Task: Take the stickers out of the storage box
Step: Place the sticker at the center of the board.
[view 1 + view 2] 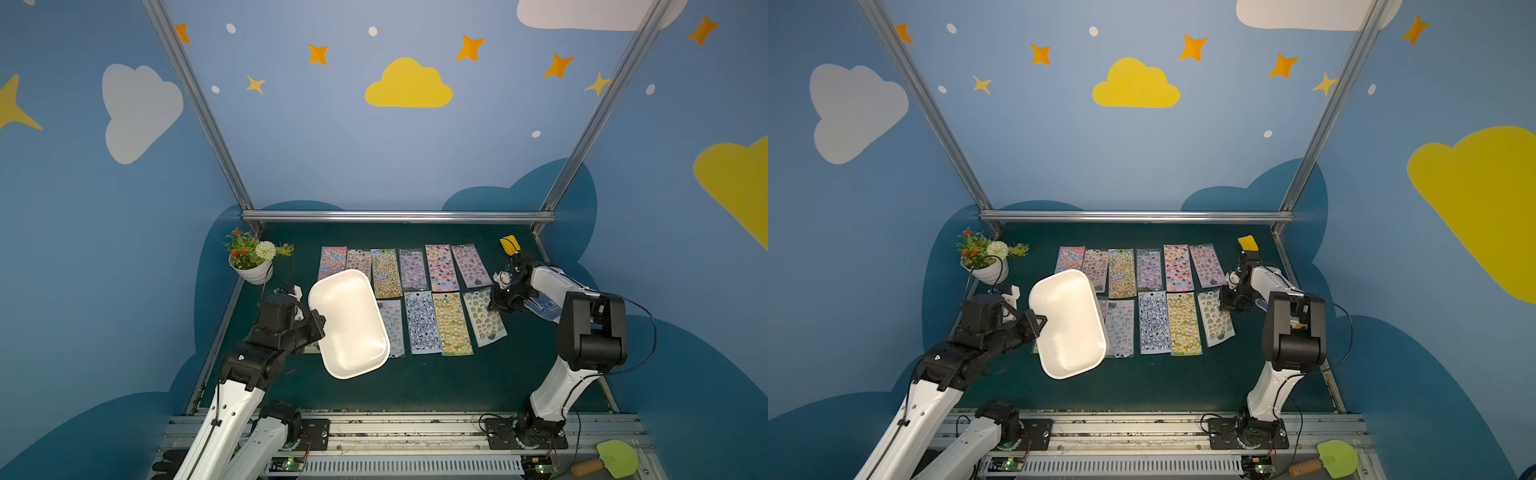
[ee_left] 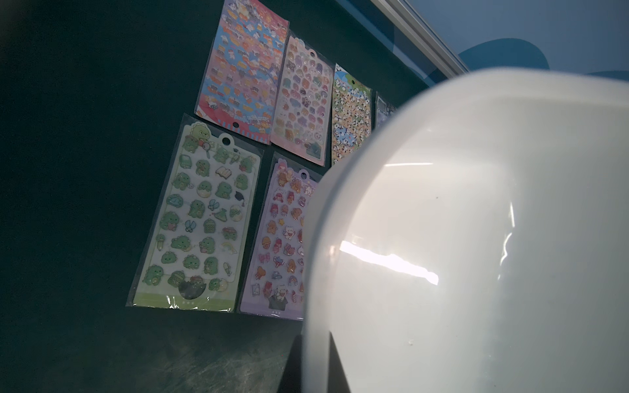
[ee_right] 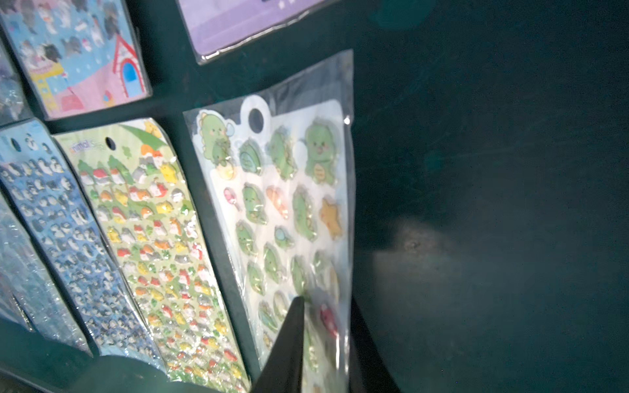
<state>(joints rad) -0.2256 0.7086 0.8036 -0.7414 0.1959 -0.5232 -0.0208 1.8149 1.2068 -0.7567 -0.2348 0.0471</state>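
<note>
green worktop point(image 1: 415, 386) holds stickers point(image 1: 419, 322) in rows beside (partly under) the empty box point(image 1: 349, 324), held up in clamped left jaws. right jaws straddle the sheet point(image 1: 484, 318) farthest from it, grip unclear: likely last placing; next, release.

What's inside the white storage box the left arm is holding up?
Nothing visible: the shallow white plastic storage box shows a bare glossy interior in both top views. The left gripper pinches its rim; the bit of rim under its fingers is hidden.

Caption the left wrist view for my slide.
Left hand gripping the shallow white plastic storage box, glossy cartoon sticker sheets spread on the dark green mat behind.
</note>
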